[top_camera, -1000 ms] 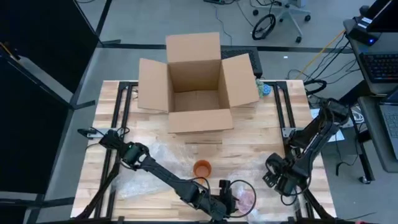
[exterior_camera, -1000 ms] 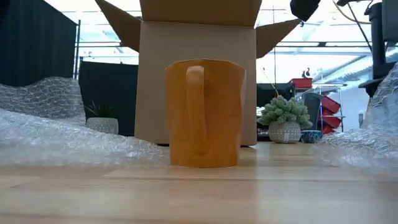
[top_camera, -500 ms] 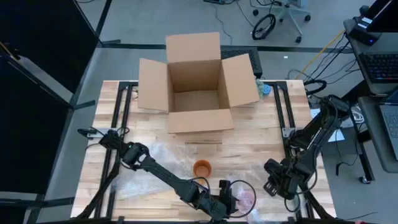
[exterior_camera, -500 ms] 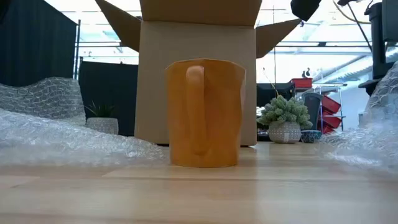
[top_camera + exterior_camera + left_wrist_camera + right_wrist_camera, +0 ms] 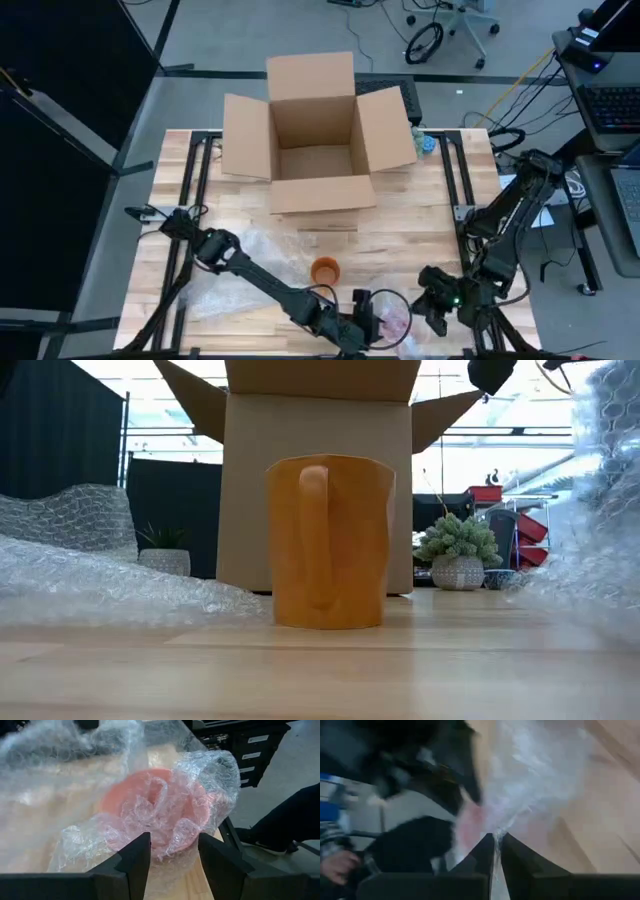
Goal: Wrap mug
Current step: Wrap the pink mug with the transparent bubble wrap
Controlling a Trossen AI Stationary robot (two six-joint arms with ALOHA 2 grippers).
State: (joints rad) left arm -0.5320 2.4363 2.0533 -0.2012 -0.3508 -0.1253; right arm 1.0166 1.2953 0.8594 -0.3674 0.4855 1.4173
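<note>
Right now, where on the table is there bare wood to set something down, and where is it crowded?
Bare wood runs between the cardboard box and the orange mug, and on the right between box and right gripper. The near edge is crowded: bubble wrap, the wrapped pink mug at the left gripper, and both arms.

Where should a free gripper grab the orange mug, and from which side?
Take the orange mug from above, by its rim. It stands upright with its mouth open to the overhead camera, clear of the bubble wrap. In the low view its handle faces the table's near edge, so close across the wall beside the handle, not on it.
</note>
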